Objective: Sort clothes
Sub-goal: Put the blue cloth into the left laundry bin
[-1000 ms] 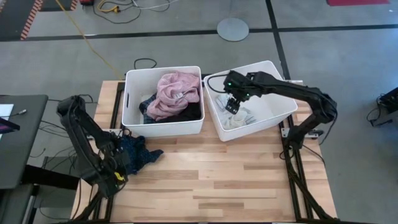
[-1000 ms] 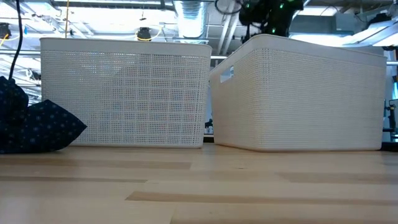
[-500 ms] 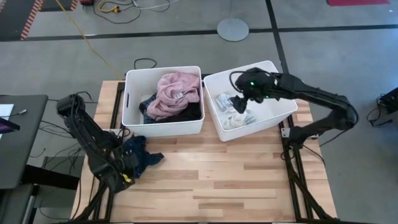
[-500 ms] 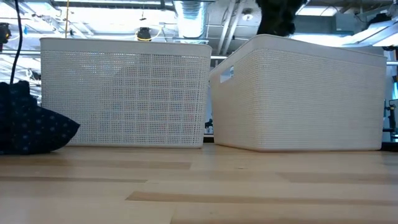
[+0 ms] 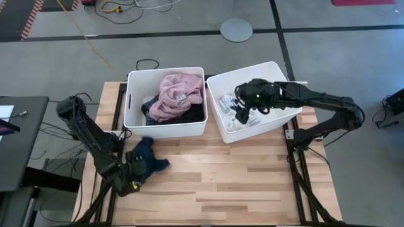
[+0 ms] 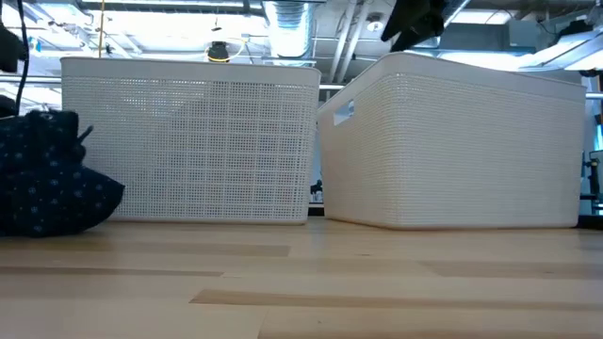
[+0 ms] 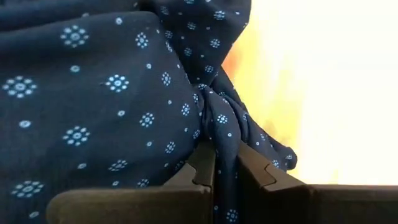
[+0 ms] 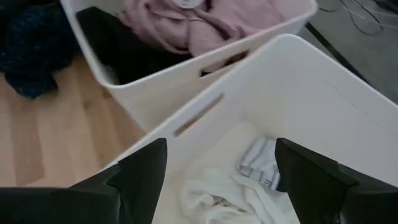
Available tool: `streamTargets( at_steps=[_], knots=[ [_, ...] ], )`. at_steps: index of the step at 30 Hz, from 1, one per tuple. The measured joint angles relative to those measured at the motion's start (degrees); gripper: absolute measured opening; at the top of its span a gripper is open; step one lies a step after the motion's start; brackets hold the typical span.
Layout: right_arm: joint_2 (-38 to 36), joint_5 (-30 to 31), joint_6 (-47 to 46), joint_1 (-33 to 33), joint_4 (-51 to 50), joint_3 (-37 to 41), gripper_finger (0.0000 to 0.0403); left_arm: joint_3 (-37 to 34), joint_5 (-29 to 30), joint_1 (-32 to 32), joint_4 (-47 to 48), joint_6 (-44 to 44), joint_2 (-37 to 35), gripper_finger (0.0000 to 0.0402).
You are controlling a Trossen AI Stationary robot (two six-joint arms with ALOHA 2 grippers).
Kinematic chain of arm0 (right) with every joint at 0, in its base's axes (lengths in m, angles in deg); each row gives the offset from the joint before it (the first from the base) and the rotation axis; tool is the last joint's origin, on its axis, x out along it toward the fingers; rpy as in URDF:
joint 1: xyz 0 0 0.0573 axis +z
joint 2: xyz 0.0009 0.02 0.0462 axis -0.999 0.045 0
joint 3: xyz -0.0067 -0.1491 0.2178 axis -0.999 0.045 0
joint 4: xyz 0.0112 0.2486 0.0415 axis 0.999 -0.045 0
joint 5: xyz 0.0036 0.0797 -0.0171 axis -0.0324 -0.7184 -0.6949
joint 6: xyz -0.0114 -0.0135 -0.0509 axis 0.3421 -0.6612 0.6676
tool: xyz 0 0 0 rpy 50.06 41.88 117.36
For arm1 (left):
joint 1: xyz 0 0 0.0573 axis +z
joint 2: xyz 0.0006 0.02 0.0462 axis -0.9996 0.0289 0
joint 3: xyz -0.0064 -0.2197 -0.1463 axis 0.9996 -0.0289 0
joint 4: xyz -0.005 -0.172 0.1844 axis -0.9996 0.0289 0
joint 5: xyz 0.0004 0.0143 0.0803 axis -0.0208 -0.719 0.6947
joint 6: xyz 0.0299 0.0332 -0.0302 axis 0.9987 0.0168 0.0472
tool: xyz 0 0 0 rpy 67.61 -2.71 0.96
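Observation:
The dark navy patterned garment [image 5: 146, 161] lies bunched on the table in front of the left bin; it also shows in the low view [image 6: 52, 179]. My left gripper [image 5: 134, 176] is shut on it at the table's left near side. The pink garment [image 5: 178, 94] lies on black and plaid clothes in the left bin [image 5: 132, 120]. White and grey socks [image 5: 237, 113] lie in the right bin [image 5: 278, 70]. My right gripper [image 5: 243, 112] is open and empty over the right bin, above the socks [image 8: 249, 177]. My left gripper pinches a gathered fold of the navy patterned garment [image 7: 225, 127] between its two fingers [image 7: 202, 165]. Several layers run between them. The rest of the garment rises bunched ahead of the fingers, with its lower part on the table [image 6: 66, 221].
The two white bins stand side by side at the table's far edge, the right one turned at an angle. Bare wooden tabletop [image 5: 240, 183] spreads in front of them. A dark side table [image 5: 19, 139] stands left of the workbench.
My left gripper has moved toward the table's near edge and a little right, down onto the navy garment, and has closed on it. My right gripper has risen over the right bin, above the socks.

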Motion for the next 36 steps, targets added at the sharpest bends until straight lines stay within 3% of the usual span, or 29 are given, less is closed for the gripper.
streamTargets(
  at_steps=[14,26,32,36],
  knots=[
    [3.21,-0.09,4.41,17.47,10.59,0.00,0.0314,4.12,2.54,7.24,-17.33,24.97,0.26,0.0017],
    [22.19,-0.31,9.56,29.50,19.61,0.00,0.0314,3.77,-3.01,13.01,-17.96,30.04,0.26,0.0017],
    [29.75,-0.44,10.30,30.62,24.80,0.00,0.0314,5.59,-1.35,13.18,-21.18,36.79,0.26,0.0017],
    [34.19,-2.28,10.34,30.49,32.02,0.00,0.0314,6.11,-3.24,14.93,-20.48,37.67,0.26,0.0017]
  ],
)
